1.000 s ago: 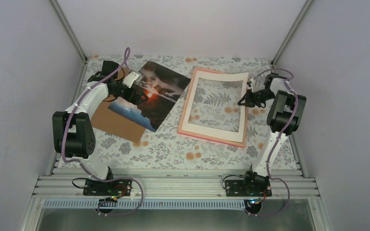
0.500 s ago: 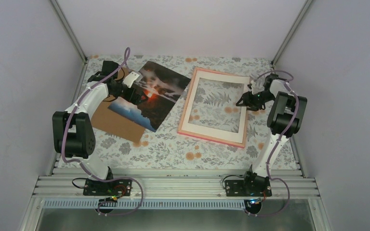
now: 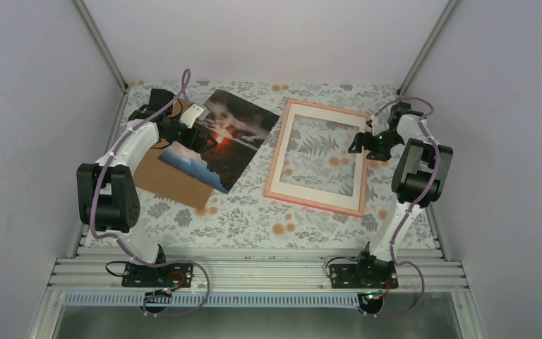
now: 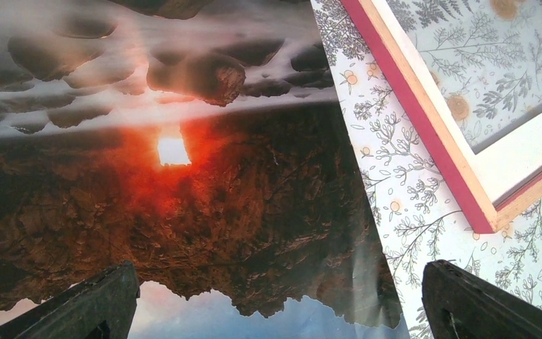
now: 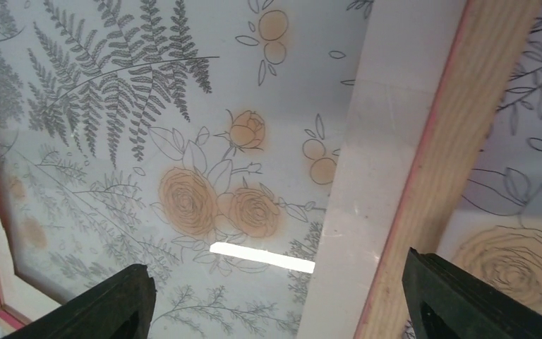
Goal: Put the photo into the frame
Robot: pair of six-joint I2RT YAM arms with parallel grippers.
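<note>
**Position of the task items relative to the claws**

The photo [image 3: 238, 121] lies directly beneath the left claw [image 3: 195, 134]. In the left wrist view the print [image 4: 183, 176] fills the field between and ahead of the two fingers [image 4: 85, 307]. Its lower right corner lies just inside the right finger. The left claw [image 4: 280, 272] is spread wide, with nothing held between the fingers. The fingertips do not touch the print.

The frame [image 3: 314, 205] lies well apart from the left claw, on its right-hand side, flat on the tabletop [image 3: 254, 222]. One corner of the frame [image 4: 423, 127] shows ahead and to the right of the right finger.

The right claw [image 3: 358, 145] stands over the frame's right side rail. In the right wrist view the rail [image 5: 459, 141] runs between the fingers [image 5: 113, 304], nearer the right one. The right claw [image 5: 276, 265] is spread apart, with nothing clamped.

**Appearance**

- Photo: a glossy print with dark rock, a glowing orange-red sun and grey clouds. It rests at an angle, partly upon a brown board [image 3: 173, 180].
- Frame: a thin pink outer border, bare wood on the rear face and a clear pane, through which the floral tabletop pattern is seen.
- A white card mat [image 3: 277, 155] with a rectangular window lies inside the frame. Its strip [image 5: 381, 141] lies just left of the wooden rail.
</note>
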